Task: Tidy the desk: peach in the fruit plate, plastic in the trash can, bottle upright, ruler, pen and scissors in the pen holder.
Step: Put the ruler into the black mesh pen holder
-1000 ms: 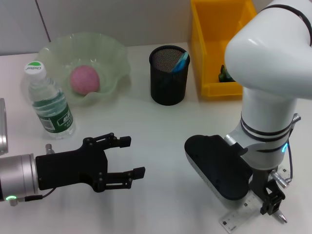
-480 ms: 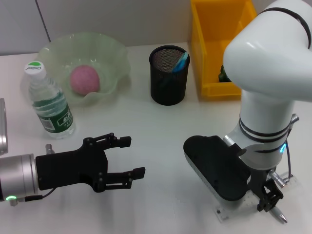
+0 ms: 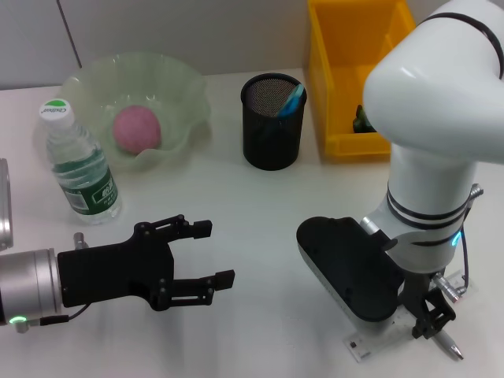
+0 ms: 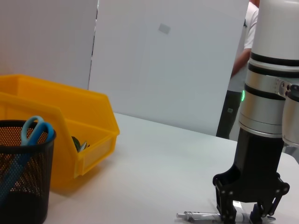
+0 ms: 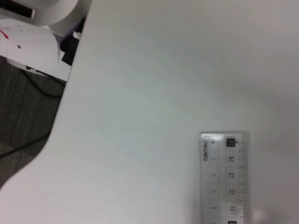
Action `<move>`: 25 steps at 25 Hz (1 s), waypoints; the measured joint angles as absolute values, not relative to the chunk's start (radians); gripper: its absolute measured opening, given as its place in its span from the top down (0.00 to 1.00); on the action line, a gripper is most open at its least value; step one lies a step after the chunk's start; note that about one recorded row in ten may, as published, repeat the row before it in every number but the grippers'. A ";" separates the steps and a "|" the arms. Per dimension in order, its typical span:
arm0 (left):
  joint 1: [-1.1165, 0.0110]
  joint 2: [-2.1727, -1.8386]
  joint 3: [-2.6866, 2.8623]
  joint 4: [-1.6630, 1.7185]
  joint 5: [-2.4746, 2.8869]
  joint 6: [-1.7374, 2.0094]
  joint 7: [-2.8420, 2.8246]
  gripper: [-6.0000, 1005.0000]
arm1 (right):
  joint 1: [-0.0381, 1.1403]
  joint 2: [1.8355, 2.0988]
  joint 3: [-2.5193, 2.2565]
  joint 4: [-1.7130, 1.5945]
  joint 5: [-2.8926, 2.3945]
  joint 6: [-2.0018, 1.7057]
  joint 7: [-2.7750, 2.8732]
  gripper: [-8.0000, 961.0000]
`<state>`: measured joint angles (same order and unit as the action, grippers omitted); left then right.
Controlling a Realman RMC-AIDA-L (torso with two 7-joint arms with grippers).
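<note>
White tabletop (image 3: 260, 236) all the way across, and most of this tidy-up looks settled. Peach (image 3: 137, 128) sits in the green fruit plate (image 3: 185, 87), bottle (image 3: 77, 165) stands upright just beside that plate, and the blue-handled scissors (image 3: 292, 100) poke out of the black mesh pen holder (image 3: 272, 122). Something dark lies in the yellow bin (image 3: 346, 87), which I take for the trash can, though what it is I cannot tell.

What is left, by my reckoning: ruler (image 3: 378, 335) and pen (image 3: 449, 344), both flat at the near right edge. Right claw (image 3: 431, 315) is down on that spot, low over the ruler with the pen just beside it; the left wrist view shows its fingers (image 4: 224, 198) apart, straddling something on the surface, nothing lifted. Left claw (image 3: 206, 253) hangs spread wide and empty over the bare middle, well apart from everything.
</note>
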<state>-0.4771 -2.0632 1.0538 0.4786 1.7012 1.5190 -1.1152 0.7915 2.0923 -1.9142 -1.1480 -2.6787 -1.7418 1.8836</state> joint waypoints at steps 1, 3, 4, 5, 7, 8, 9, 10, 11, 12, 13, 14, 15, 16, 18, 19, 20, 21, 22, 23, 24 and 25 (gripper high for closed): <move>-0.477 -2.063 1.054 0.479 1.701 1.519 -1.115 0.14 | 0.791 2.092 -1.912 -1.149 -2.679 -1.741 1.884 0.60; -0.477 -2.063 1.054 0.479 1.701 1.521 -1.115 0.14 | 0.791 2.092 -1.900 -1.151 -2.677 -1.735 1.884 0.60; -0.477 -2.063 1.054 0.479 1.701 1.521 -1.115 0.14 | 0.792 2.092 -1.892 -1.152 -2.676 -1.734 1.884 0.60; -0.477 -2.063 1.053 0.479 1.701 1.521 -1.115 0.14 | 0.793 2.092 -1.883 -1.154 -2.674 -1.734 1.882 0.60; -0.478 -2.063 1.052 0.479 1.701 1.522 -1.115 0.14 | 0.797 2.091 -1.859 -1.160 -2.670 -1.735 1.879 0.60; -0.479 -2.063 1.052 0.479 1.701 1.523 -1.115 0.14 | 0.801 2.089 -1.831 -1.170 -2.668 -1.737 1.877 0.60; -0.479 -2.063 1.052 0.479 1.701 1.523 -1.115 0.14 | 0.801 2.089 -1.831 -1.170 -2.668 -1.737 1.877 0.59; -0.480 -2.062 1.051 0.479 1.701 1.523 -1.115 0.14 | 0.802 2.089 -1.806 -1.176 -2.666 -1.741 1.872 0.59; -0.480 -2.062 1.049 0.479 1.701 1.523 -1.115 0.14 | 0.803 2.088 -1.781 -1.182 -2.663 -1.744 1.865 0.59; -0.482 -2.062 1.044 0.480 1.701 1.524 -1.115 0.14 | 0.803 2.088 -1.753 -1.188 -2.659 -1.747 1.859 0.59; -0.482 -2.062 1.036 0.480 1.701 1.525 -1.115 0.14 | 0.803 2.087 -1.725 -1.193 -2.655 -1.750 1.853 0.59; -0.482 -2.062 1.031 0.480 1.701 1.527 -1.115 0.14 | 0.803 2.086 -1.697 -1.199 -2.649 -1.752 1.846 0.59; -0.482 -2.062 1.021 0.480 1.701 1.529 -1.114 0.14 | 0.802 2.085 -1.668 -1.205 -2.643 -1.753 1.841 0.59; -0.483 -2.062 1.012 0.480 1.701 1.533 -1.112 0.14 | 0.800 2.085 -1.635 -1.212 -2.635 -1.755 1.834 0.59; -0.484 -2.061 0.997 0.482 1.701 1.539 -1.107 0.14 | 0.793 2.084 -1.563 -1.227 -2.615 -1.756 1.821 0.58; -0.485 -2.060 0.989 0.488 1.701 1.541 -1.105 0.14 | 0.787 2.083 -1.521 -1.236 -2.599 -1.758 1.814 0.58; -0.485 -2.060 0.988 0.488 1.701 1.541 -1.105 0.14 | 0.783 2.083 -1.491 -1.244 -2.587 -1.758 1.808 0.58; -0.485 -2.061 0.982 0.492 1.701 1.541 -1.105 0.14 | 0.773 2.083 -1.456 -1.253 -2.569 -1.758 1.801 0.58; -0.485 -2.061 0.975 0.495 1.701 1.541 -1.104 0.14 | 0.763 2.082 -1.414 -1.264 -2.549 -1.758 1.792 0.58; -0.485 -2.064 0.958 0.495 1.701 1.539 -1.100 0.14 | 0.746 2.082 -1.348 -1.271 -2.508 -1.757 1.776 0.58; -0.485 -2.064 0.958 0.495 1.701 1.539 -1.100 0.14 | 0.746 2.082 -1.348 -1.271 -2.508 -1.757 1.776 0.58; -0.486 -2.064 0.951 0.492 1.700 1.538 -1.092 0.14 | 0.737 2.082 -1.308 -1.273 -2.482 -1.755 1.764 0.58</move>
<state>-0.4857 -2.0645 0.9508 0.4922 1.7005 1.5377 -1.0924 0.7371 2.0818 -1.3078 -1.2727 -2.4824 -1.7549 1.7638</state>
